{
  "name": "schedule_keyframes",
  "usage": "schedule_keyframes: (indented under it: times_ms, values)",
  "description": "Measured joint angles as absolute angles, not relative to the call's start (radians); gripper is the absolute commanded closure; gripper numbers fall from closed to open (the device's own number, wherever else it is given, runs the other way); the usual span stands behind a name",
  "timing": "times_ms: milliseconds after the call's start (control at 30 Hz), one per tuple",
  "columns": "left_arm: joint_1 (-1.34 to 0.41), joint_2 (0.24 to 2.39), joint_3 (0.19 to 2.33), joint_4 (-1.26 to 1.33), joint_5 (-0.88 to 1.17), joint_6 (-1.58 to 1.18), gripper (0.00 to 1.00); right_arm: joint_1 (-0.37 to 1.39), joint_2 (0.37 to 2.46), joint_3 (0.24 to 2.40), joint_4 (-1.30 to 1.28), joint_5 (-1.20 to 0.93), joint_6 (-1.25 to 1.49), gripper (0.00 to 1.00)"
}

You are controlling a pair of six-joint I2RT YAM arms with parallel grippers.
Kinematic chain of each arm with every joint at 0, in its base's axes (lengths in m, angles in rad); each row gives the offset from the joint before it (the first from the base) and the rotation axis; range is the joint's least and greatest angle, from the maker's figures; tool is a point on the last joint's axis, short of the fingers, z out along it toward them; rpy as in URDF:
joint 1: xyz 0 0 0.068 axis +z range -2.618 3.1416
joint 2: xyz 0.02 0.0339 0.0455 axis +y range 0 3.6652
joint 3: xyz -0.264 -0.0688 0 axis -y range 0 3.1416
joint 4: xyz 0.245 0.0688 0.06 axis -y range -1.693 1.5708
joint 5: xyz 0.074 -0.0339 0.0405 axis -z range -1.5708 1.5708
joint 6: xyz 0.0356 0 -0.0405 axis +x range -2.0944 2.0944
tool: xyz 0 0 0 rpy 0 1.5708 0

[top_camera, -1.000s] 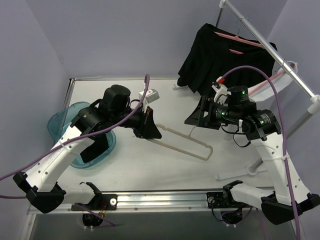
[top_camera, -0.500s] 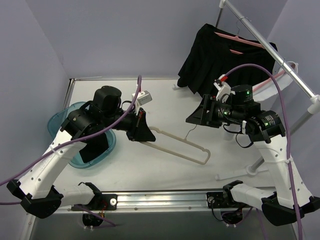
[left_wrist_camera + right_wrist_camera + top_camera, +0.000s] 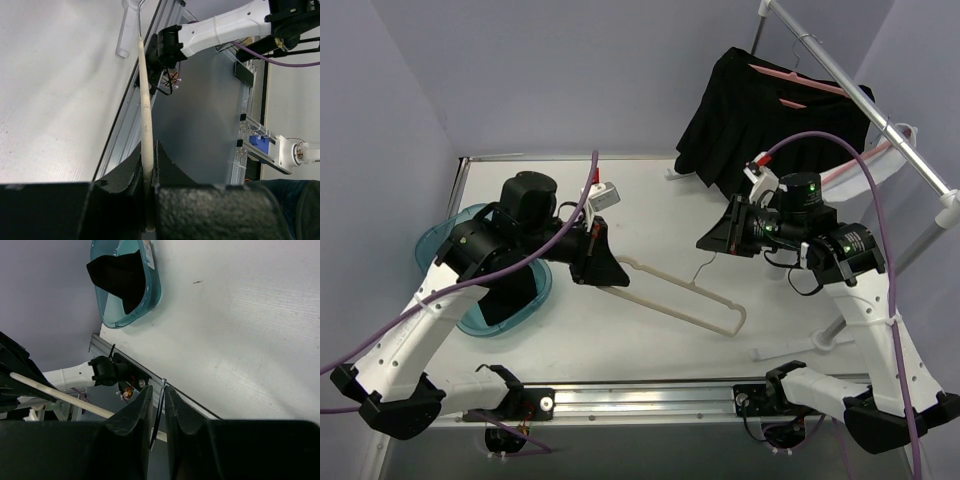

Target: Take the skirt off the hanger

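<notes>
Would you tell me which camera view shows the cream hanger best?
The top view: there the hanger shows in full outline. The left wrist view shows one bar edge-on; the right wrist view, a short stretch of bar and the wire hook.

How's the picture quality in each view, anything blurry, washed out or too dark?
Top external view: evenly lit and sharp, though the black skirt shows little fold detail. Left wrist view: the left tool is a dark, soft foreground, the hanger crisp, the table bright, near washed out. Right wrist view: the right tool is likewise dark and soft, the blue bin sharp.
</notes>
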State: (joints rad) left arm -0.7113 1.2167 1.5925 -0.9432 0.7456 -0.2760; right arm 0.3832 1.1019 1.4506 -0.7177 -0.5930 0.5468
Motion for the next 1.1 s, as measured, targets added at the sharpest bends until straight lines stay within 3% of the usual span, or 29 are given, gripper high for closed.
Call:
schedule_keyframes:
  times_ms: [100, 400, 833, 867, 933, 1000, 1100]
  values:
    - [-0.692, 1.209, 1.592, -0.942, 0.793, -0.279, 0.98, 0.383, 1.087, 1.432, -0.710, -0.625, 0.544, 1.00]
    - [-0.591, 1.158, 1.531, -0.868, 1.036, -0.370, 0.98, 0.386, 1.003, 1.430, -0.661, -0.785, 0.518, 1.00]
    - [-0.572, 1.088, 1.307, -0.311, 1.299, -0.860, 0.98, 0.380, 0.932, 1.407, -0.612, -0.991, 0.464, 1.00]
    - [-0.572, 1.088, 1.307, -0.292, 1.308, -0.878, 0.98, 0.380, 0.931, 1.407, -0.609, -0.998, 0.462, 0.73]
    - [-0.572, 1.089, 1.307, -0.254, 1.306, -0.898, 0.98, 0.381, 0.927, 1.407, -0.612, -1.012, 0.459, 0.45]
    - [-0.572, 1.093, 1.307, -0.219, 1.305, -0.907, 0.98, 0.385, 0.927, 1.409, -0.624, -1.010, 0.441, 0.26]
    - [-0.572, 1.097, 1.312, -0.220, 1.297, -0.884, 0.98, 0.387, 0.929, 1.434, -0.670, -0.965, 0.425, 0.08]
